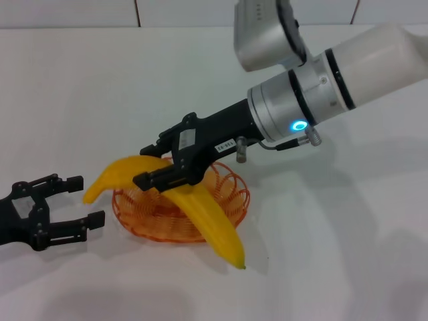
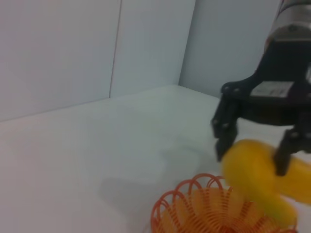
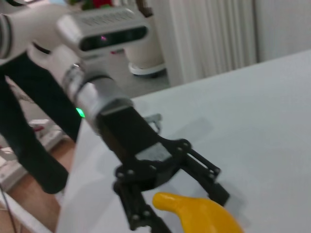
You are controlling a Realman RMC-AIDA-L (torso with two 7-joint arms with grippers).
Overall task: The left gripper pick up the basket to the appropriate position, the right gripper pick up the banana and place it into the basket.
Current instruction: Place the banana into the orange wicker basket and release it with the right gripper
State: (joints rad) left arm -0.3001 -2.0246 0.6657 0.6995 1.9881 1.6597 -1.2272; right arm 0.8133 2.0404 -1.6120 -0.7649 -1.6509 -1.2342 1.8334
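1. While the basket [image 1: 179, 210] sits on the white table [image 1: 334, 254], toward its near edge and left of the middle, the first half of the job looks finished: it rests flat and nothing is holding it.
2. The left gripper [image 1: 63, 207] lies low just beside the basket on the side of the table's left edge, apart from the rim, its jaws spread wide and empty. From where I stand it looks to have let go and drawn clear.
3. The right gripper [image 1: 155, 165] reaches in over the basket, jaws closed across the middle of the banana [image 1: 200, 207].
4. The banana lies across the basket, one pointed end sticking out past the rim toward the left gripper, the other hanging over the rim toward the table's near edge. Whether its belly already rests on the wire or is held just above it, I cannot quite tell.
5. What is left, as I judge it: settle the banana onto the basket, open the right jaws, and lift that arm away.
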